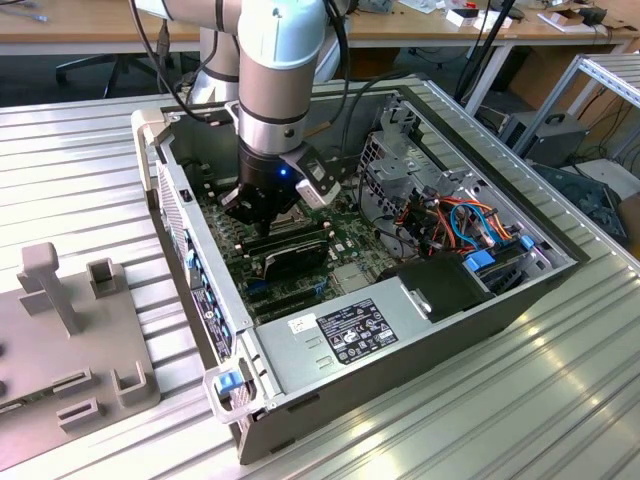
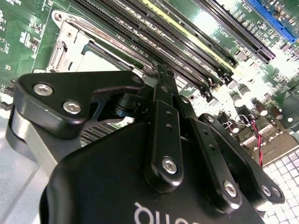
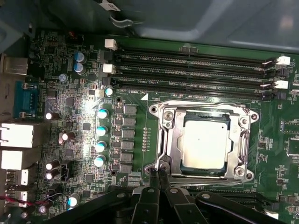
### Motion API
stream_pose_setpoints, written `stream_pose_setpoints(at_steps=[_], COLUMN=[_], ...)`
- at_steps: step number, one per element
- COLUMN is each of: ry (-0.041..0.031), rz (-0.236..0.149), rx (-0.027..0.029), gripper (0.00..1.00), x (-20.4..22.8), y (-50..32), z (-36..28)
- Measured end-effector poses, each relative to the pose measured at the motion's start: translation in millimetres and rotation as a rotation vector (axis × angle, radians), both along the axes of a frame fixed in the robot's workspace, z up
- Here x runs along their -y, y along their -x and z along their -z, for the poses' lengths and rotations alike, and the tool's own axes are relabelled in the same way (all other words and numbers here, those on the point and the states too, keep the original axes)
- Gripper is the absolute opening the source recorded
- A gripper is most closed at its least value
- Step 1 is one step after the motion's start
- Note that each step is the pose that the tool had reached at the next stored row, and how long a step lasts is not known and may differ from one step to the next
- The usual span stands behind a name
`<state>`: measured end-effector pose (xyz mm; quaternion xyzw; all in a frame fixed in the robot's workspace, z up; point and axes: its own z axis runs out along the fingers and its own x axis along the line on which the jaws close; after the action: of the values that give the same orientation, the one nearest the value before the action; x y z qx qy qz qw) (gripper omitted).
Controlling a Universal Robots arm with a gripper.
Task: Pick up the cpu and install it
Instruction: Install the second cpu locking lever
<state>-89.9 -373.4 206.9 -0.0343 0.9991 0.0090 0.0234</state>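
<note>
The tool (image 3: 158, 179) is down inside the open computer case (image 1: 420, 320), its two black fingers pressed together with nothing between them, their tips at the rim of the processor socket (image 3: 159, 140) in the first wrist view. The exterior view shows the same: the tool (image 1: 262, 205) low over the motherboard (image 1: 345, 265), the arm (image 1: 280, 60) standing straight up out of the case.

The cpu (image 3: 205, 142) already lies flat in that socket, its dull silver top facing up and framed on all sides by the shiny retention frame (image 3: 245, 144). It looks seated square, so I'd judge the placing done and the work now at the securing stage. The tips sit beside the frame's edge, not on the chip; any push here would want care, since the socket is delicate and the frame leaves little room.

Counting outward: one cpu, one socket, one tool. Just beyond the socket run four long memory slots (image 3: 187, 70), all bare. A row of four teal-topped capacitors (image 3: 101, 130) stands near the socket's other side. The case rests on a ribbed metal counter (image 1: 80, 160), with a grey fixture (image 1: 70, 330) lying apart from it.
</note>
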Motion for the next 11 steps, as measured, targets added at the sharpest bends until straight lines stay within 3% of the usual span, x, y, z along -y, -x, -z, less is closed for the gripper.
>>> stream_pose_setpoints(at_steps=[11], ry=[-0.0002], rz=[0.000], rx=[0.0019], gripper=[0.11], x=[-1.0], y=[1.6], z=[4.2])
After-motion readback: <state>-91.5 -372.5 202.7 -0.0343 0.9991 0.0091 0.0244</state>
